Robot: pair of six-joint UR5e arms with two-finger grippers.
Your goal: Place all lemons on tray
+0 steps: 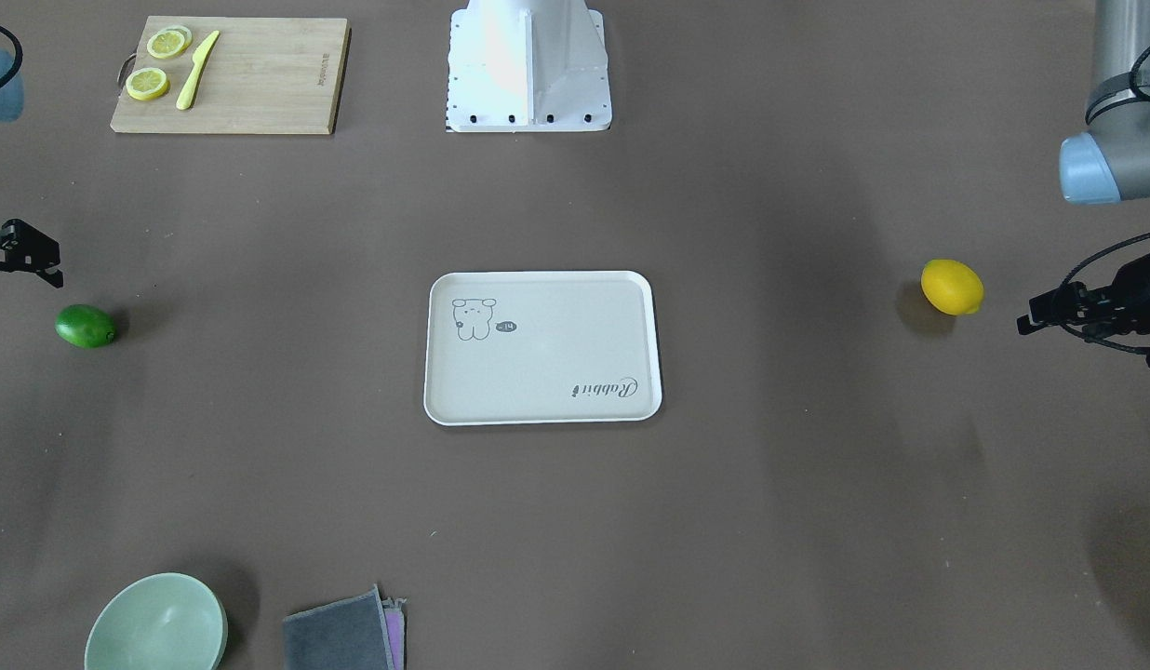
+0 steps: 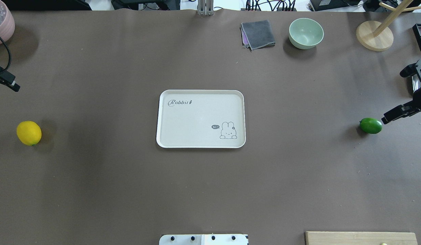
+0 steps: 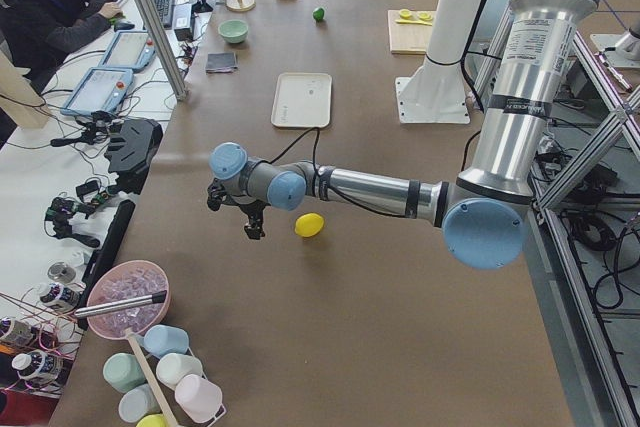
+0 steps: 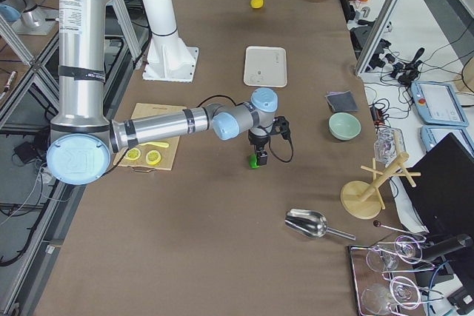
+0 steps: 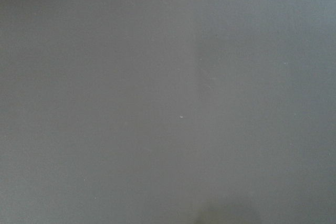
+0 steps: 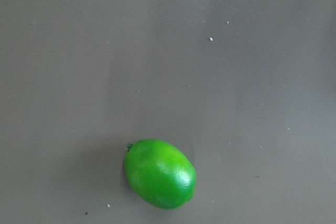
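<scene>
The off-white tray (image 2: 197, 119) lies flat at the table's middle with nothing on it. The yellow lemon (image 2: 29, 133) rests on the table far to its left, the green lemon (image 2: 370, 125) far to its right. My left gripper (image 1: 1059, 312) hangs just beside the yellow lemon (image 1: 952, 287), apart from it. My right gripper (image 2: 396, 114) hangs just beside and above the green lemon, which shows low in the right wrist view (image 6: 160, 173). The left gripper is open, but the right one's fingertips don't show clearly, so I cannot tell whether it is open or shut. The left wrist view shows only bare table.
A wooden cutting board (image 1: 259, 74) with lemon slices (image 1: 156, 65) and a yellow knife (image 1: 196, 70) sits near the robot's base (image 1: 528, 65). A green bowl (image 2: 306, 33), folded grey cloth (image 2: 258, 34), wooden stand (image 2: 374, 35) and pink bowl (image 2: 1, 23) line the far edge.
</scene>
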